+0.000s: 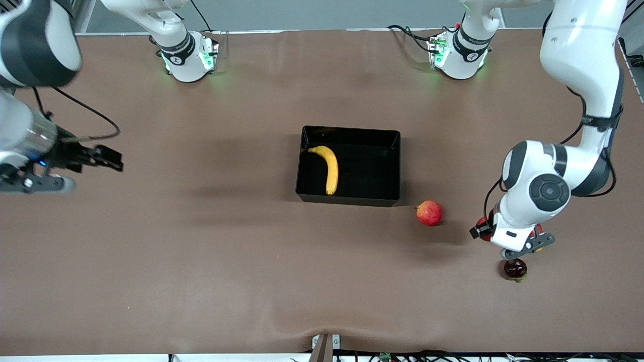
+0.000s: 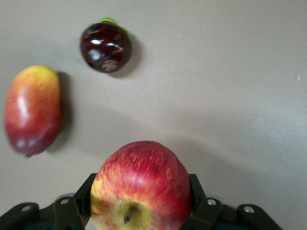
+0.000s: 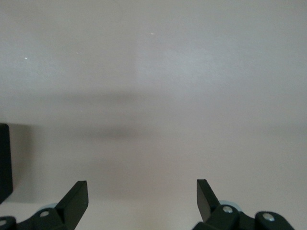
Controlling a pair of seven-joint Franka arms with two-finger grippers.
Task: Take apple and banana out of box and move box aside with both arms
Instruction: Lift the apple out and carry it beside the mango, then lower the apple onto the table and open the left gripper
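The black box (image 1: 392,166) sits mid-table with the yellow banana (image 1: 328,168) lying inside it. My left gripper (image 1: 508,234) hangs above the table at the left arm's end, shut on the red, yellow-streaked apple (image 2: 141,187). From the front, only a sliver of the apple (image 1: 484,222) peeks out beside the hand. In the left wrist view the black fingers (image 2: 85,194) press both sides of the fruit. My right gripper (image 1: 108,158) waits open over bare table at the right arm's end, nothing between its fingers (image 3: 76,196).
A round red fruit (image 1: 429,212) lies on the table between the box and the left hand. A small dark purple fruit (image 1: 515,269) rests nearer the front camera than the left hand. The box's corner (image 3: 4,163) shows in the right wrist view.
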